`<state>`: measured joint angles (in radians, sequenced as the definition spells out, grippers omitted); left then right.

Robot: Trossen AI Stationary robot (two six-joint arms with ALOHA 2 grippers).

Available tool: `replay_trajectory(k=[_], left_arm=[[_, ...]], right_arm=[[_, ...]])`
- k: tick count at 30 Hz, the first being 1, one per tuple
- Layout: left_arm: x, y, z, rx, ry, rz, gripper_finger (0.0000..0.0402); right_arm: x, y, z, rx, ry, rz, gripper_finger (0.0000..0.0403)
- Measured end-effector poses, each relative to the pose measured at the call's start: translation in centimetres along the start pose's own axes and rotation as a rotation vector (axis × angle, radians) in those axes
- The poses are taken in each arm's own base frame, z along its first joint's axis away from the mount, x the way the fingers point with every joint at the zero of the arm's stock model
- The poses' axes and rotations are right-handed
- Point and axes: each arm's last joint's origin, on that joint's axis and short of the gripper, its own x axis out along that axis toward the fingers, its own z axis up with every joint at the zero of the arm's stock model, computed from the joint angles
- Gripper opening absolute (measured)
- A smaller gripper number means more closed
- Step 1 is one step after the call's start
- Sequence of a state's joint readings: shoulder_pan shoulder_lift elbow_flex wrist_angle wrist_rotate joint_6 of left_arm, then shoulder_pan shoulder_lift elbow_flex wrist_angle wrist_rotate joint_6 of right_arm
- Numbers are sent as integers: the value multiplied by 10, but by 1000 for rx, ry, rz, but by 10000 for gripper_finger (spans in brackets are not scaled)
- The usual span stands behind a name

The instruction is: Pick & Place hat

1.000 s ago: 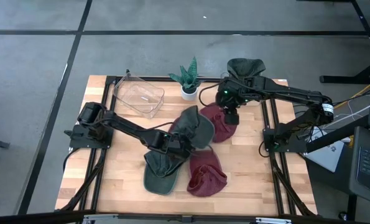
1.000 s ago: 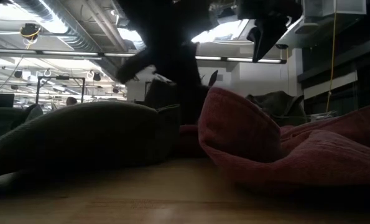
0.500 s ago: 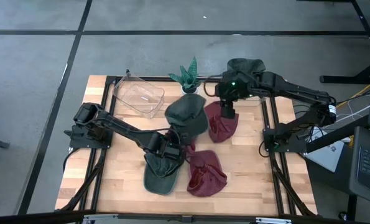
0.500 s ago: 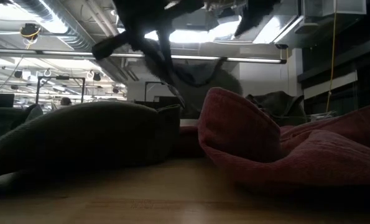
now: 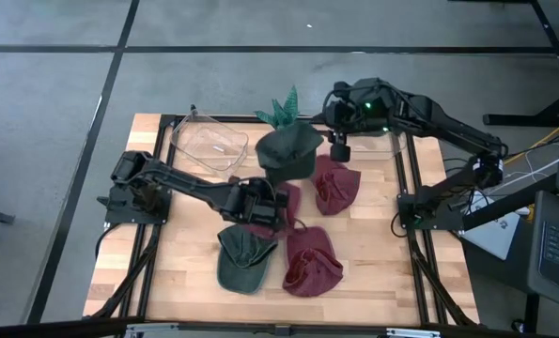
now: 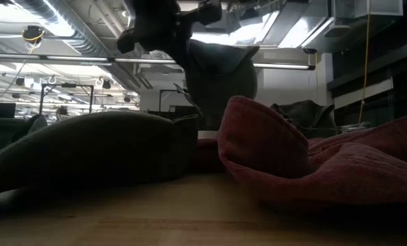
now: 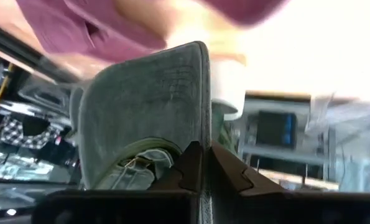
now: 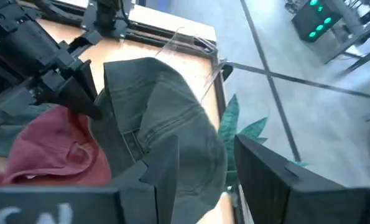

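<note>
My left gripper [image 5: 270, 194] is shut on a dark green hat [image 5: 288, 150], held up over the table's middle. In the low view this hat [image 6: 220, 75] hangs clear of the wood. My right gripper [image 5: 339, 148] stands open above the far right, beside the held hat, touching nothing. In the right wrist view the hat [image 8: 163, 118] shows beyond its spread fingers. A second green hat [image 5: 241, 263] and a red hat [image 5: 312, 263] lie on the near half. Another red hat [image 5: 335, 188] lies below my right gripper. My left gripper pinches an edge of the green hat [image 7: 202, 134] between its two shut fingers, coming at it on a slant from the table's left. Brim or crown rim, I cannot tell. The hat is lifted clear of the table and spreads out beyond the fingers toward the far edge.
A clear plastic tub [image 5: 209, 143] sits at the far left, a small potted plant [image 5: 284, 117] at the far middle. Red cloth [image 5: 287, 202] lies under my left gripper. A further dark green hat [image 5: 378, 94] shows at the far right, under the right arm.
My left gripper has risen a little, moved toward the far edge and rolled its wrist. The green hat has come off the table and swung toward the far edge. My right gripper has gone up and toward the far edge, away from the red hat, staying open.
</note>
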<state>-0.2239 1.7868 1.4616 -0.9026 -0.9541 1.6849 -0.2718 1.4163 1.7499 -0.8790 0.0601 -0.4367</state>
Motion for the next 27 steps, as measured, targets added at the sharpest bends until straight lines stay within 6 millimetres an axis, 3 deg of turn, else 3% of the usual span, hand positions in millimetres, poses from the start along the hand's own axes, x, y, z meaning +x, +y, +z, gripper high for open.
replay_trajectory(k=[8, 18, 27], left_arm=[[4, 3, -16, 71, 22, 0, 9], [3, 4, -17, 93, 24, 7, 10], [3, 4, -17, 94, 24, 7, 10]], right_arm=[[16, -4, 9, -110, 30, -22, 154], [49, -8, -3, -127, 190, -61, 154], [54, -19, -13, -99, 238, -76, 154]])
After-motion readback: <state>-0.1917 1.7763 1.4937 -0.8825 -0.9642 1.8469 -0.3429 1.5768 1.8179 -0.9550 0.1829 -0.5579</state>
